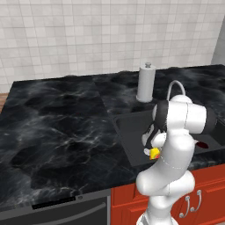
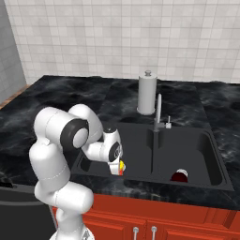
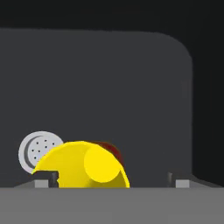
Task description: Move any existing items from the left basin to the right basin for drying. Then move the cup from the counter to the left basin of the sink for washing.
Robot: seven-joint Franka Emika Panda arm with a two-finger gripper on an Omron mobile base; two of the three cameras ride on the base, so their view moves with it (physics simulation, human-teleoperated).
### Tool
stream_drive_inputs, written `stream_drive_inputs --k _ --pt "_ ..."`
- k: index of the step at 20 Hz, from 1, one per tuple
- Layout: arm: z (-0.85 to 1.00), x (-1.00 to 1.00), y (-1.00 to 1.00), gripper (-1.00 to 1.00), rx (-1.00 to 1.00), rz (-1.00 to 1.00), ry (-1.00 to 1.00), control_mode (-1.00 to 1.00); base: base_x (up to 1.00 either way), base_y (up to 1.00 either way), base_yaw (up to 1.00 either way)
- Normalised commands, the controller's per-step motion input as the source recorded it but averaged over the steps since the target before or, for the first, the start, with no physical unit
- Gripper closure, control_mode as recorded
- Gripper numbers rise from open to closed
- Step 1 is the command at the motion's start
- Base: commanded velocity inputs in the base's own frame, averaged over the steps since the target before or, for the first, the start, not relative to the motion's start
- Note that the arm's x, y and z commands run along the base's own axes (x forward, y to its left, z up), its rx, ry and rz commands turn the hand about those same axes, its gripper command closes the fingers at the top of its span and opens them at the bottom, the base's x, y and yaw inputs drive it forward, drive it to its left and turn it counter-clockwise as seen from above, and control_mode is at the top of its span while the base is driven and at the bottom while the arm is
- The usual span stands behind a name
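Yellow fills the space just ahead of my fingers (image 3: 109,178): one cup (image 3: 83,166), bright yellow with a patch of red at its upper edge, seen from the hand view low against the floor of the left basin (image 3: 109,87). My two fingertips (image 3: 51,178) stand wide apart, one to each side, and the cup sits toward the left one, not clamped between them; whether it touches that tip I cannot tell. Just beside the cup lies one round silver drain disc (image 3: 37,148), dotted with small holes. From the right base view I count two basins in the matte black sink (image 2: 187,185): the left basin, where my hand reaches down with the cup at the front wall, and the right basin (image 2: 201,154), where one dark red bowl-like item (image 2: 179,176) rests near the front. One curved silver faucet (image 2: 158,112) rises behind the divider between them. One grey paper towel roll (image 2: 146,96) stands upright on the black marble worktop (image 2: 70,96) behind the sink, well apart from the cup. No writing or brand is readable on any of it; the red mark on the cup is too small to make out.
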Motion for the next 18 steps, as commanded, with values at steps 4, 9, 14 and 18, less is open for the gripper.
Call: stream_drive_inputs --k 4,9,14,18 --pt "0.16 -0.26 0.0 -1.0 0.0 -0.03 0.0 -1.0 0.0 0.0 0.0" --pt "0.26 -0.24 0.0 -1.0 0.0 -0.03 0.0 -1.0 0.0 0.0 0.0" --pt "0.27 -0.18 0.0 -1.0 0.0 -0.03 0.0 -1.0 0.0 0.0 0.0" --pt "0.38 -0.12 0.0 -1.0 0.0 -0.04 0.0 -1.0 0.0 0.0 0.0"
